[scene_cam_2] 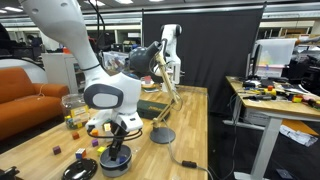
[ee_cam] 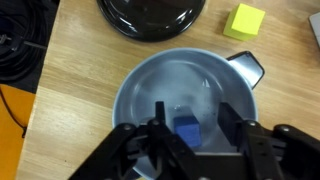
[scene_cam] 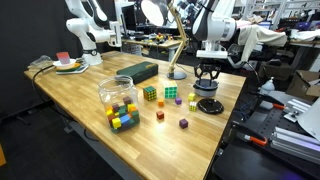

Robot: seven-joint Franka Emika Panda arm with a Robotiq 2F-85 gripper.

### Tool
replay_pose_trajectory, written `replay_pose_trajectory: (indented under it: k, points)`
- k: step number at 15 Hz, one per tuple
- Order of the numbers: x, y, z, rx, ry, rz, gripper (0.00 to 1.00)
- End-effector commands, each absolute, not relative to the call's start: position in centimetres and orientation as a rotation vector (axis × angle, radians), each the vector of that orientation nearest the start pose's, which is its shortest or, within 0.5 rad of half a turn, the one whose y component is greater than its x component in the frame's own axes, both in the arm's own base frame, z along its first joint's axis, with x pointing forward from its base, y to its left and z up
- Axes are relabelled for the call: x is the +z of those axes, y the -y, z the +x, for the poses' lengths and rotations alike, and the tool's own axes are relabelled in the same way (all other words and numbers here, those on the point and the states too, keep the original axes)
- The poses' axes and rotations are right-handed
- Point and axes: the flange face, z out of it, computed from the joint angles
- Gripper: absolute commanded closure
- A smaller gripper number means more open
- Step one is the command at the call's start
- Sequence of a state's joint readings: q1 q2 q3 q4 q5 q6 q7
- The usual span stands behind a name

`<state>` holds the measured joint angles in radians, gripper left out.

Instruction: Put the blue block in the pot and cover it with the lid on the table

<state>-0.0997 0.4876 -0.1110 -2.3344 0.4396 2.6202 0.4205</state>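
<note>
Wooden table (scene_cam: 70, 98) in a laboratory, described from the wrist outward. Nearest, the tool (ee_cam: 193, 122) hangs inside the pot (ee_cam: 135, 90). Its fingers (ee_cam: 160, 125) are parted wider than the blue block (ee_cam: 187, 132) between them. The block appears released and resting on the pot floor, though light contact on one side cannot be ruled out. The placing step therefore looks done or nearly so.

To finish cleanly, the tool should rise straight up with its fingers apart until clear of the rim, so that the block is neither dragged nor tipped out.

Just beyond the rim lies the lid (ee_cam: 150, 14), beside the pot; its knob does not show in the wrist view. The grasp belongs on that knob, followed by a level carry and a centred descent. A yellow cube (ee_cam: 245, 20) sits near the lid, apart from both.

Black cables (ee_cam: 20, 45) lie past the table's edge close to the pot, so margin on that side is small. Farther off, a lamp base (scene_cam_2: 162, 135) and a clear jar (scene_cam: 119, 95) stand well apart, leaving open room overhead.
</note>
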Motion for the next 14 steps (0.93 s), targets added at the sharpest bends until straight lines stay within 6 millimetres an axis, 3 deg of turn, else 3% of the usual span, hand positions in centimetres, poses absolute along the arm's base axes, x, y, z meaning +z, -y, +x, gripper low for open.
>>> replay_pose_trajectory:
  k: [1, 3, 8, 14]
  points:
    - [12.0, 11.7, 46.6, 0.306, -1.495, -2.592, 0.12]
    - [12.9, 11.5, 46.7, 0.266, -1.486, -2.605, 0.02]
    - [16.6, 10.3, 46.7, 0.120, -1.440, -2.662, 0.00]
    - [19.2, 6.6, 43.2, 0.068, -1.386, -2.750, 0.00]
